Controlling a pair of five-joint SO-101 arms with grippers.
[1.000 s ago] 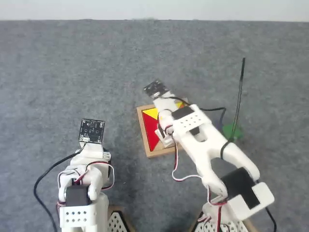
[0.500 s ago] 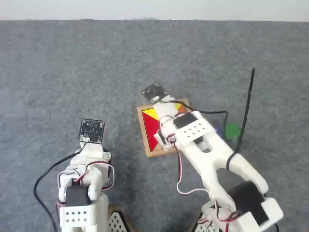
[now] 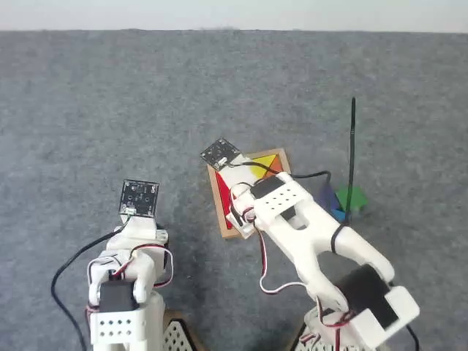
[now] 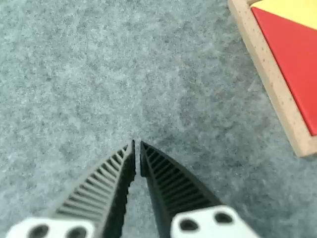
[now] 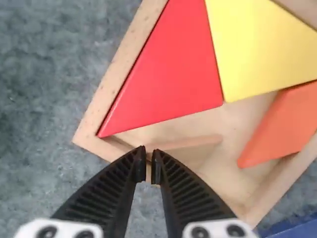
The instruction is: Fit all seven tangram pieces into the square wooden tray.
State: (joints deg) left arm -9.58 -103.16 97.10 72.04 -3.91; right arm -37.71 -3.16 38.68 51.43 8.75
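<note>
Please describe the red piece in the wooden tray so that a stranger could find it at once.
On the grey carpet lies a square wooden tray. Inside it, the red triangle has its long side along one rim and another side against the yellow triangle. It is the only red piece there.

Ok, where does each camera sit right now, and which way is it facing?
High view: fixed above, behind the arm bases, looking down on the grey mat; left arm and right arm show, the right over the wooden tray.
Left wrist view: on the left arm, looking down past its shut left gripper at mat.
Right wrist view: on the right arm, looking down past its shut right gripper into the tray.
Shared: both wrist views catch the tray's rim and the red triangle.
</note>
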